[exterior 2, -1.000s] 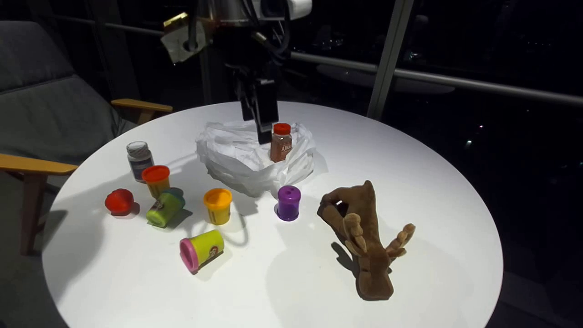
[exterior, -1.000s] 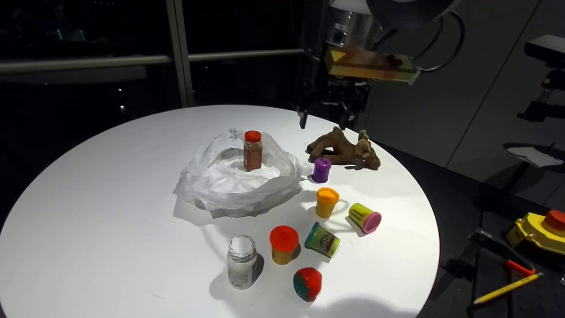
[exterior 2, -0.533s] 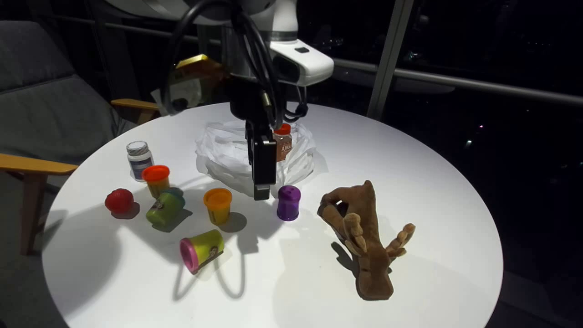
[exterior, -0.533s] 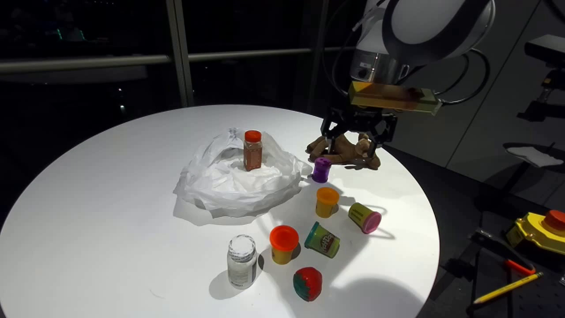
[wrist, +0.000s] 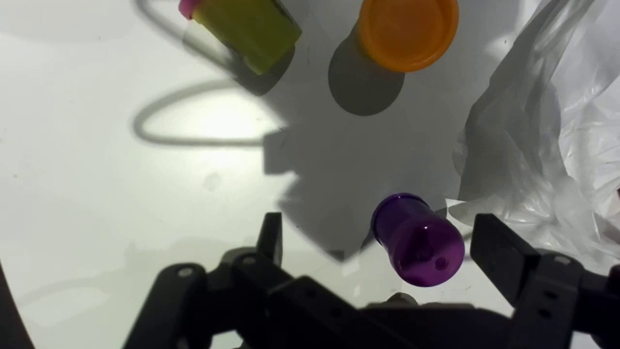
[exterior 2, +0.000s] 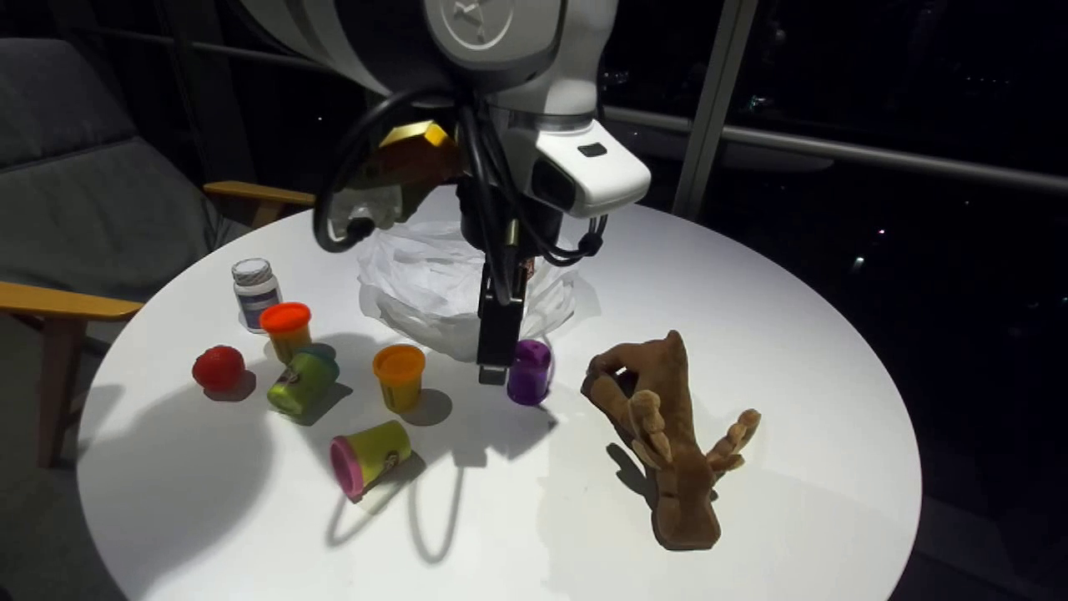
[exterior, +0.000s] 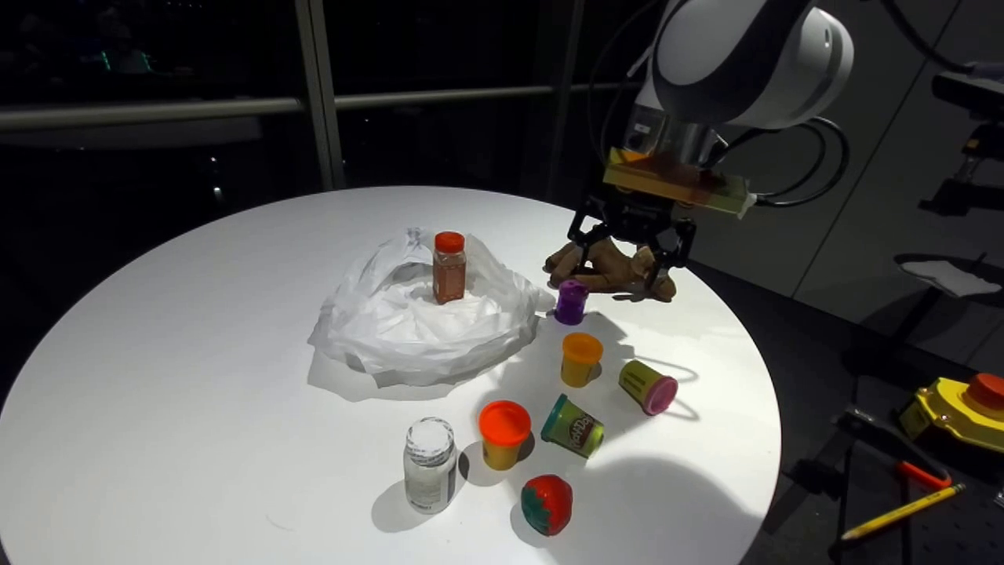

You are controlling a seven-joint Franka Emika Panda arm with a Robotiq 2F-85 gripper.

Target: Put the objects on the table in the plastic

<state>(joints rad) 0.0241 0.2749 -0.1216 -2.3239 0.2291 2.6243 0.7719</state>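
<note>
- Gripper over the table, fingers wide apart; in the wrist view we get the purple can between them, slim gap on the bag side, much more room on the other.
- Purple can upright, just beside the plastic bag; we can't tell if those touch.
- Plastic bag spread open on the table, edge crumpled; bag-side finger overlaps that edge in the wrist view.
- Red-capped jar upright inside the bag.
- Orange can upright, bare table top all round it, so decent room.
- Pink-lidded can on its side, well apart from the bag, bare table round it too.
- Teal-lidded can on its side, just beside the upright red-lidded can; we call that tight.
- White bottle upright near the red-lidded can; strawberry near the teal-lidded can. In an exterior view both sit nearest the rim on that side, grey chair past it.
- Brown plush toy lying near the rim, strip of bare table between.
- Biggest open stretch we see: table left of the bag, in an exterior view.
</note>
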